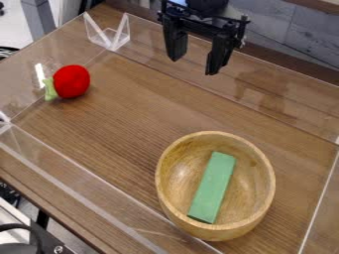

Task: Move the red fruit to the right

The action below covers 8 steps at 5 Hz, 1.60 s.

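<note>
The red fruit [70, 80] is a small bright red ball lying on the wooden table near the left wall, with a bit of green at its left side. My gripper [196, 55] hangs above the far middle of the table, well to the right of the fruit and behind it. Its two black fingers [173, 42] stand apart and point down, with nothing between them.
A round wooden bowl [176, 159] sits at the front right with a flat green rectangular block [213, 187] lying inside it. Clear plastic walls [79, 179] fence the table on all sides. A small clear bracket [109, 33] stands at the back left.
</note>
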{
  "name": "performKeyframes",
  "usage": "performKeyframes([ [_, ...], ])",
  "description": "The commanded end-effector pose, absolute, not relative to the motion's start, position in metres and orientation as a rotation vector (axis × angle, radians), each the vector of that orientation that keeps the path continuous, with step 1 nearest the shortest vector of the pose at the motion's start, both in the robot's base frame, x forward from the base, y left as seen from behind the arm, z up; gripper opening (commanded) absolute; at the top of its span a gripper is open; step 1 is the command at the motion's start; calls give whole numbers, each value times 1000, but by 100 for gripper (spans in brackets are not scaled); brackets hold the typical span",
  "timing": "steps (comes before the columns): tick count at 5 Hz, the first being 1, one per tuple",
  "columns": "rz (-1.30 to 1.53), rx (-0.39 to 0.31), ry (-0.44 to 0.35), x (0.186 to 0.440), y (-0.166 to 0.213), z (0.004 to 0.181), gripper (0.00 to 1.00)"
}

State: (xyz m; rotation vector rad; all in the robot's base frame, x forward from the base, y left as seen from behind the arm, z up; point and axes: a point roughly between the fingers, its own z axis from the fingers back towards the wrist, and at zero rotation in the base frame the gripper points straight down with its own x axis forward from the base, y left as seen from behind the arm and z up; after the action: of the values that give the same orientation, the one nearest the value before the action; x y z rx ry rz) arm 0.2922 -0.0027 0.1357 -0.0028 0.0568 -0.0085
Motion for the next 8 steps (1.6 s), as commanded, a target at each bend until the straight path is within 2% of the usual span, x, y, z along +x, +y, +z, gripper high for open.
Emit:
performKeyframes([
  [1, -5, -5, 90, 289, -1, 123, 100],
  [5, 121, 15, -29, 258, 161, 115, 100],
  [6, 133, 13, -42, 263, 179, 104, 100],
  [8, 171, 9, -67, 276, 190, 86, 100],
])
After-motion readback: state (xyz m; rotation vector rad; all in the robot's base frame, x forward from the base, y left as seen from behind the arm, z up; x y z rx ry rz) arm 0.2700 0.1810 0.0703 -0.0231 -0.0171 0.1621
